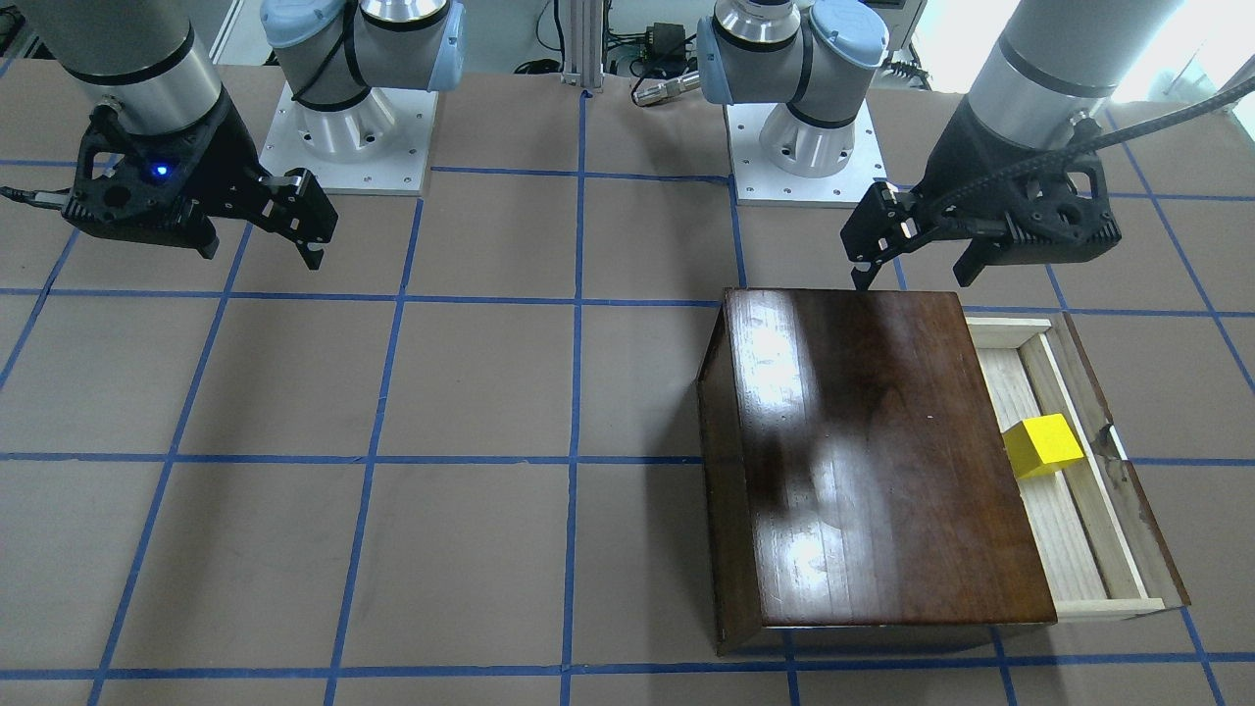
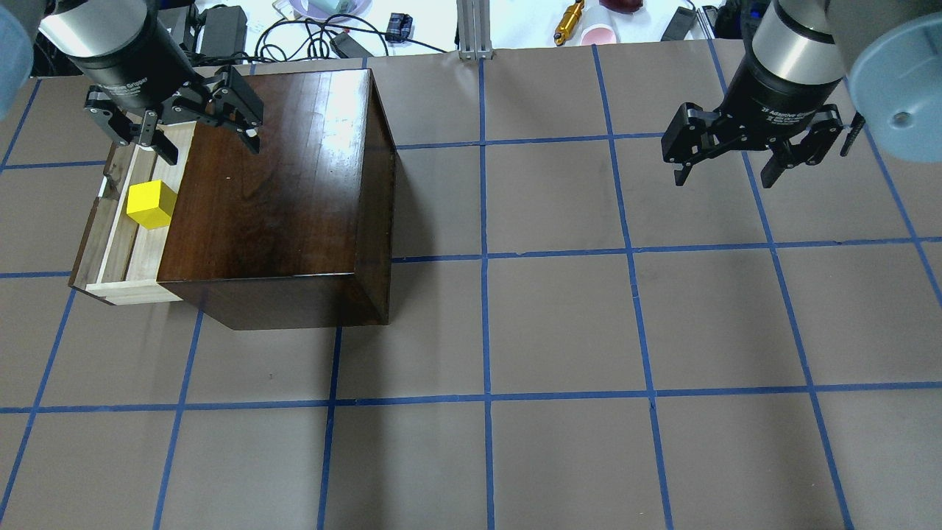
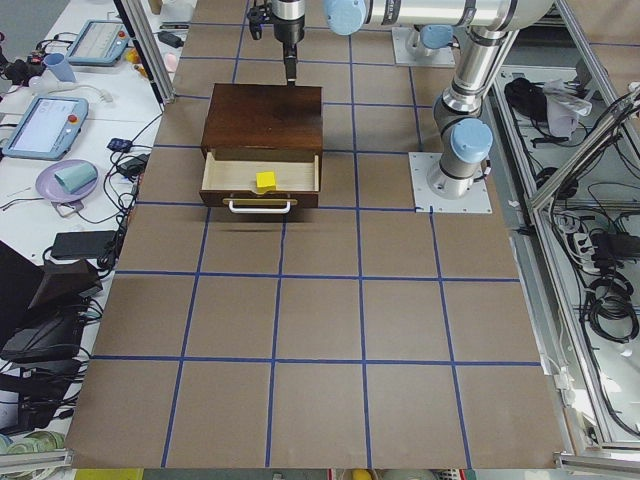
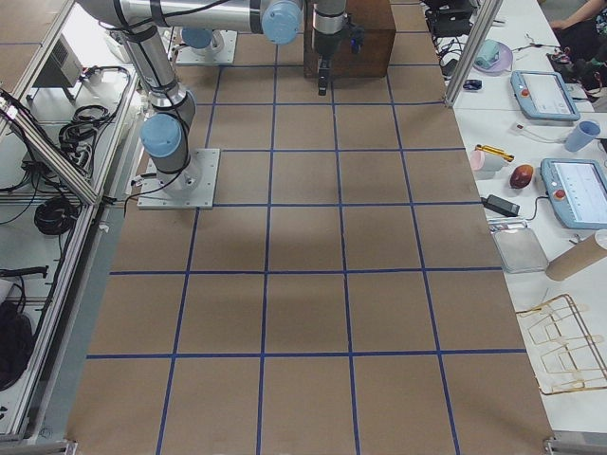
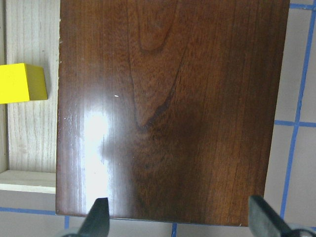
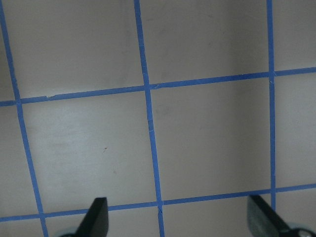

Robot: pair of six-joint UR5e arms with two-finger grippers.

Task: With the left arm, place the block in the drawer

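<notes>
The yellow block [image 1: 1041, 446] lies inside the open drawer [image 1: 1054, 520], a pale-wood tray pulled out of the dark-brown cabinet [image 1: 873, 461]. The block [image 2: 151, 205] rests near the middle of the drawer [image 2: 121, 250] in the overhead view, and also shows in the left wrist view [image 5: 22, 83]. My left gripper [image 2: 212, 151] is open and empty. It hovers above one end of the cabinet [image 2: 272, 191], apart from the block. My right gripper [image 2: 723, 180] is open and empty above bare table, far from the cabinet.
The table is brown with a blue tape grid [image 2: 484, 258]. The two arm bases [image 1: 348, 127] [image 1: 804, 137] stand at its robot side. Cables and small items [image 2: 309, 29] lie beyond the table's edge. The drawer handle [image 3: 260, 207] sticks out from the front panel.
</notes>
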